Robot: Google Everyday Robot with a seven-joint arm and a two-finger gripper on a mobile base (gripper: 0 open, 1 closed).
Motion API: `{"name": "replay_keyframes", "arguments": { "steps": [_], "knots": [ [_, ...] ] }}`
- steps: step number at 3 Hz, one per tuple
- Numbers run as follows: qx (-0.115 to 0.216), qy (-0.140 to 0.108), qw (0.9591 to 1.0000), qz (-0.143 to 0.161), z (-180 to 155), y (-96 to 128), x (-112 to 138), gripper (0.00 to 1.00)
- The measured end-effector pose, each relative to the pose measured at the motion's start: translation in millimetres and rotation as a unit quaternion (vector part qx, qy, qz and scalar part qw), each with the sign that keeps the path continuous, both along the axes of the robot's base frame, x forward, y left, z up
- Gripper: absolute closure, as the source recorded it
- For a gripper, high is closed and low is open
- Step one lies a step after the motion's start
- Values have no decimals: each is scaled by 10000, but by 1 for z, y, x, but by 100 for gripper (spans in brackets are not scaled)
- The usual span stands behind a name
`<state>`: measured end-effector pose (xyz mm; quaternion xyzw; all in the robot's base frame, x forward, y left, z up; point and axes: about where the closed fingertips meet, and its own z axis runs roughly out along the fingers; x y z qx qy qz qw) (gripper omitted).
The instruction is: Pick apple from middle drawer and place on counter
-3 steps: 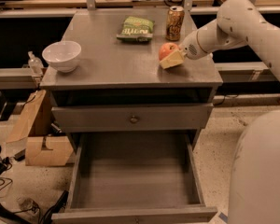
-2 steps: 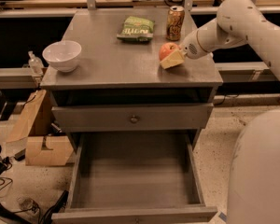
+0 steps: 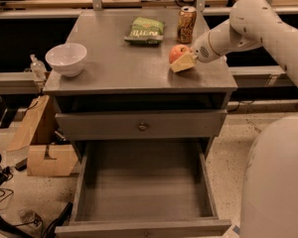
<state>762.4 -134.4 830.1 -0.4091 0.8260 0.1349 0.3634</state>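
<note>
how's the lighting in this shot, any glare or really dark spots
Camera view: warm light gives the counter a soft sheen with no harsh glare, and the white bowl is the brightest thing. Same view: the recess under the counter is darkest, and the middle drawer is dim but readable. The apple is well lit at the counter's right side, with the gripper against it.

My gripper (image 3: 183, 61) sits low over the counter (image 3: 114, 71), in its right half, close to the right edge and nearer the front edge than the back. It rests against the apple (image 3: 177, 52), on the fruit's near-right side. Wrist (image 3: 208, 44) points left and slightly down. Forearm climbs right to a bulky white elbow (image 3: 253, 14) beyond the back right corner. Upper arm (image 3: 288, 43) slopes down to the right. Torso shell (image 3: 280, 182) stands off the front right corner.
</note>
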Motion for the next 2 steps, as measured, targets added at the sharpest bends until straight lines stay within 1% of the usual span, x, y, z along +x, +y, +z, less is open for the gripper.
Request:
{"name": "replay_keyframes", "arguments": {
  "steps": [1, 2],
  "knots": [
    [2, 20, 10000, 17, -3, 2, 0, 4],
    [3, 30, 10000, 26, -4, 4, 0, 0]
  ]
}}
